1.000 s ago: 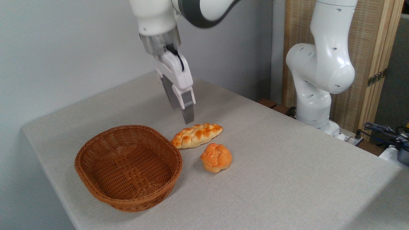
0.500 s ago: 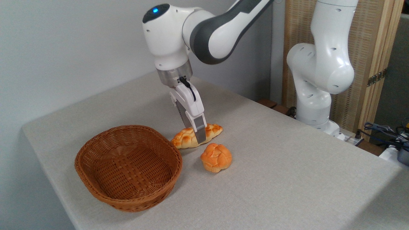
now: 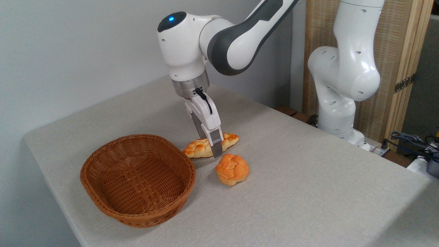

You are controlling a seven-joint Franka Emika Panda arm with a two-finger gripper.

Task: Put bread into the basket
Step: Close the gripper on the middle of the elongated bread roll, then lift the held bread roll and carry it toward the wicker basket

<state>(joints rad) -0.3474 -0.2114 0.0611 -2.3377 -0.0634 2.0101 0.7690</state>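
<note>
Basket (image 3: 137,180): oval wicker, nothing inside, on the surface (image 3: 291,178). Bread (image 3: 199,147): braided loaf lying on the surface just right of the basket rim, its middle hidden behind the near finger. Bun (image 3: 232,169): 1, nearby. Gripper (image 3: 214,148): fingers (image 3: 216,146) straddled the loaf; far finger's tip hidden, so grip could not be told
</note>
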